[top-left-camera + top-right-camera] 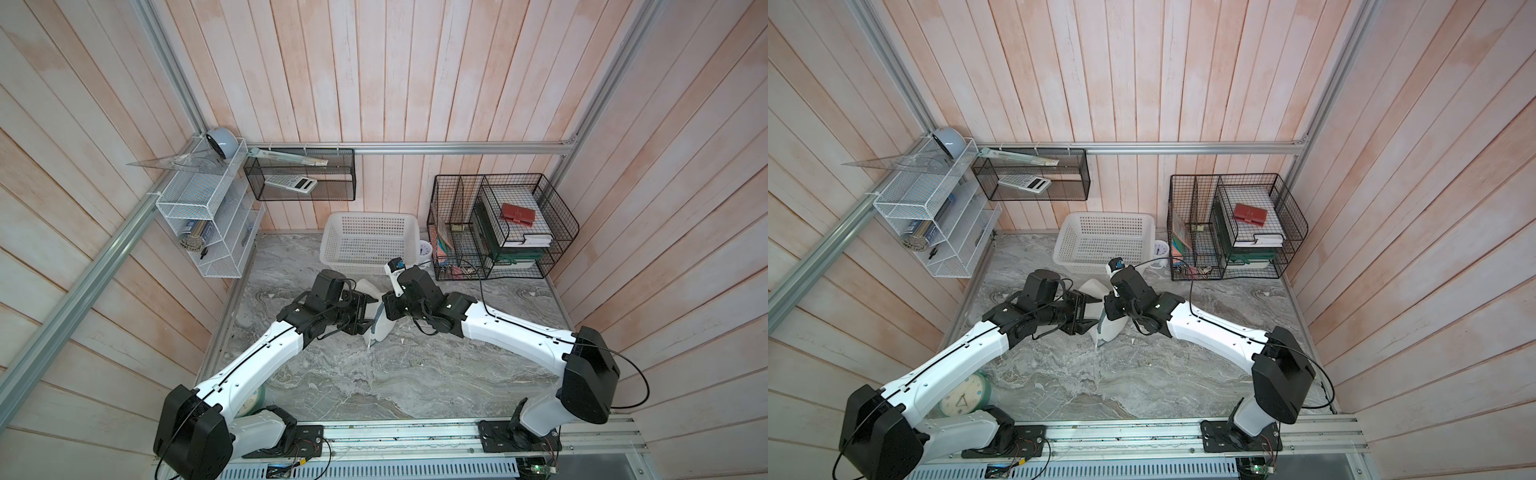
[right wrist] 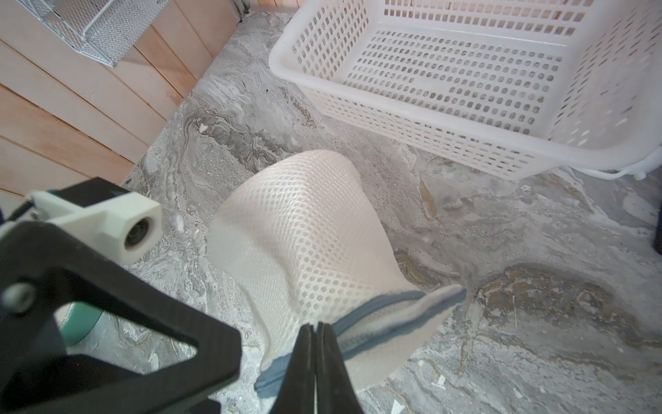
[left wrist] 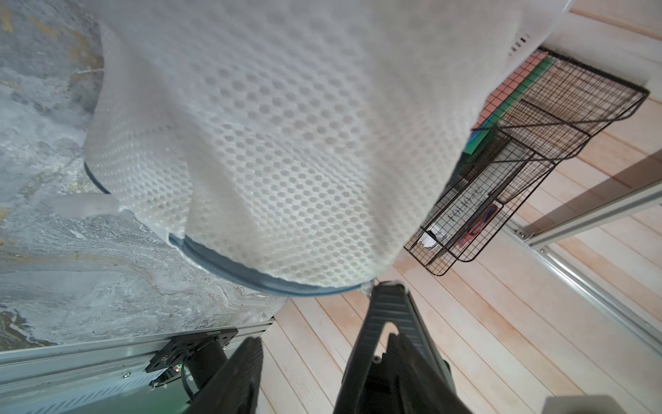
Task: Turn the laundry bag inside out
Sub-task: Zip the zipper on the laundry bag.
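At the far left, a round clock with a green rim (image 1: 963, 395) lies on the grey marble-patterned bench (image 1: 415, 374), beside the left arm's base. Further in, the left claw (image 3: 318, 312) stands with its jaws partly apart and nothing between them; one fingertip (image 3: 388, 290) is right at the bag's trim, but I cannot tell if it touches.

Just beside it, in both top views, the small white mesh laundry bag with grey-teal trimmed rims (image 1: 380, 328) (image 1: 1111, 328) hangs between the two claws over the middle of the bench. Whether its lower end rests on the bench I cannot tell.

The right claw (image 2: 317, 331) is closed tight, pinching the bag's trimmed rim.

Behind the claws sits a rigid white perforated plastic basket (image 1: 368, 241). At the far right stands a black wire desk organiser (image 1: 503, 226).
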You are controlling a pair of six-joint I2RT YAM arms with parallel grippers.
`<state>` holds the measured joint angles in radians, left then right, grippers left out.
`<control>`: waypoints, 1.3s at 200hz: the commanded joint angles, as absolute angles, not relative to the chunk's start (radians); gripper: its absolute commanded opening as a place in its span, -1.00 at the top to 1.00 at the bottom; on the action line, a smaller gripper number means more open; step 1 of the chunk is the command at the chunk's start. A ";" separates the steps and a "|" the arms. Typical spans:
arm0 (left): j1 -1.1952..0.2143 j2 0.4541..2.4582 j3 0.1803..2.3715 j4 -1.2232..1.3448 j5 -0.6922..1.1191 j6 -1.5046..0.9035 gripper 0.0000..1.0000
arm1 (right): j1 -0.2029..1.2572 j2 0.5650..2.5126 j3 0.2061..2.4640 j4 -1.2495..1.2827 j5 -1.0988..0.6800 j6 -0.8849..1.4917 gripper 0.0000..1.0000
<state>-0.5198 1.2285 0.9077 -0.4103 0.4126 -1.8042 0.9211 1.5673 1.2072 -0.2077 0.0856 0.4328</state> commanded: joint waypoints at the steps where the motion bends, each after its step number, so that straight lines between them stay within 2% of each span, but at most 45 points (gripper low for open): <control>1: -0.539 1.199 0.857 -0.370 0.383 -1.888 -0.21 | 0.930 1.575 1.221 -0.161 0.106 0.431 1.00; 44: -0.602 1.187 0.797 -0.308 0.318 -2.022 -0.23 | 0.935 1.576 1.211 -0.136 0.099 0.429 1.00; 115: -0.606 1.122 0.784 -0.301 0.154 -2.110 -0.23 | 0.947 1.548 1.181 -0.131 0.098 0.432 1.00; 196: -0.599 1.176 0.757 -0.219 0.154 -2.132 -0.23 | 0.976 1.536 1.164 -0.095 0.072 0.419 1.00; 207: -0.593 1.179 0.753 -0.213 0.152 -2.132 -0.19 | 0.979 1.533 1.158 -0.087 0.070 0.417 1.00; 228: -0.584 1.183 0.742 -0.207 0.153 -2.128 0.08 | 0.982 1.520 1.143 -0.073 0.064 0.416 1.00; 248: -0.577 1.179 0.734 -0.203 0.150 -2.128 0.50 | 0.982 1.508 1.132 -0.068 0.069 0.415 1.00; 260: -0.572 1.177 0.735 -0.205 0.151 -2.125 0.67 | 0.981 1.505 1.129 -0.070 0.081 0.414 1.00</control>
<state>-0.5838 1.1767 0.7494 -0.2207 0.1738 -2.0792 0.9768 1.5455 1.1427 -0.1032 0.0700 0.4316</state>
